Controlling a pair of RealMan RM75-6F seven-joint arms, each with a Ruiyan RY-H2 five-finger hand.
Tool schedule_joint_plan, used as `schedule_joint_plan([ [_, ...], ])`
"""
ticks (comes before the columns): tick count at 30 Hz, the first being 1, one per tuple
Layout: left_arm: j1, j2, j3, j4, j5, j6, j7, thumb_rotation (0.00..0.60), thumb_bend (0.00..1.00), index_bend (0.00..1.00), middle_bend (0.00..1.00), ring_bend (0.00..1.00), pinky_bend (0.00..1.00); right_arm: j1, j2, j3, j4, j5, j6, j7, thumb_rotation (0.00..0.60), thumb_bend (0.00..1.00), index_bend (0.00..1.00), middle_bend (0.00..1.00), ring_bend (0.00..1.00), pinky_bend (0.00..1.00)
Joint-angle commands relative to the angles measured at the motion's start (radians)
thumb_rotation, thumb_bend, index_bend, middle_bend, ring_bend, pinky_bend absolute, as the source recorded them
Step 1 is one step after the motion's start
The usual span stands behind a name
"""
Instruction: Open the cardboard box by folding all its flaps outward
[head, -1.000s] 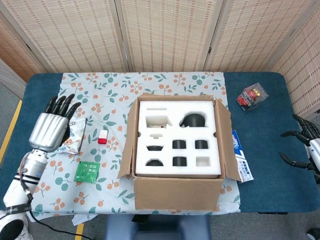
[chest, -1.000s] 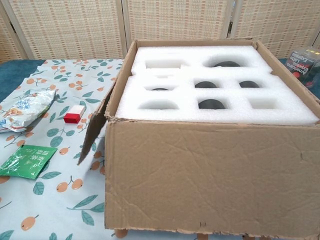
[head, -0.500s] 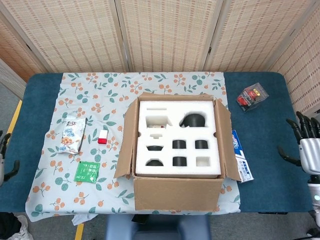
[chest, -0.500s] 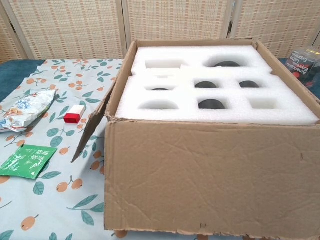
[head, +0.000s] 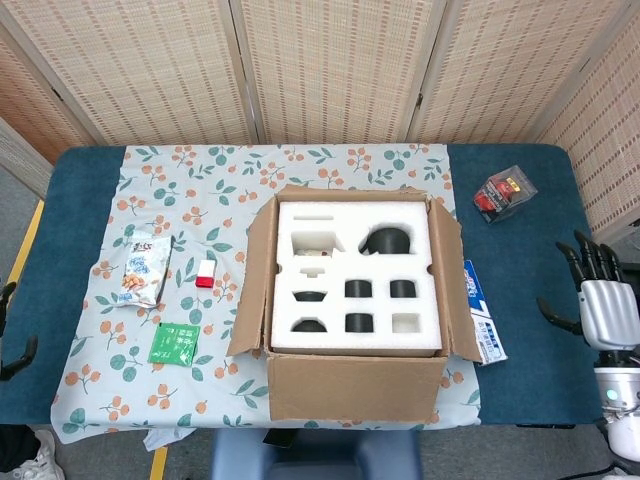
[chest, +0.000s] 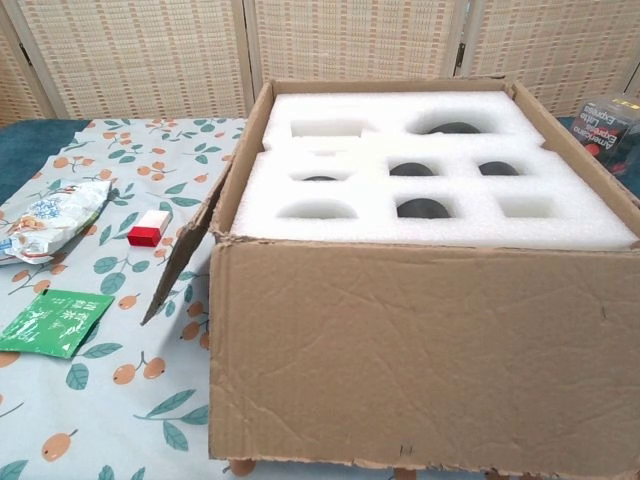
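The cardboard box (head: 355, 385) stands at the table's middle with white foam (head: 355, 275) filling its top. Its left flap (head: 250, 285) and right flap (head: 455, 290) lean outward, and the front flap hangs down the front wall (chest: 420, 350). The back flap shows only as a thin edge. My right hand (head: 597, 305) hovers at the table's right edge, fingers spread and empty, well clear of the box. Of my left hand (head: 12, 340) only dark fingertips show at the left border, apart and holding nothing. The chest view shows the box and foam (chest: 440, 170) but no hands.
A snack bag (head: 143, 270), a small red-and-white block (head: 205, 274) and a green packet (head: 174, 343) lie on the floral cloth to the box's left. A blue-and-white carton (head: 482, 325) lies against the right flap. A clear case with a red item (head: 503, 193) sits at the back right.
My left hand has pulled off the table to the left edge and sunk a little lower. My right hand has sunk slightly and drifted slightly inward. The box has not moved.
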Motion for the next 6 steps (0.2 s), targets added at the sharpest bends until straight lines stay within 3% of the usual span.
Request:
schedule_joint_plan([
  [1,0.003,-0.007,-0.014,0.006,0.013,-0.013,0.008,0.600,0.45,0.00,0.00,0.00,0.00,-0.006,0.008,-0.004,-0.002,-0.007,-0.002,0.015,0.508,0.35,0.10,0.00,0.00,0.00],
  [6,-0.003,-0.011,-0.032,0.016,0.016,-0.058,0.010,0.600,0.45,0.00,0.00,0.00,0.00,-0.010,0.012,-0.004,0.003,-0.007,-0.011,0.024,0.507,0.36,0.10,0.00,0.00,0.00],
])
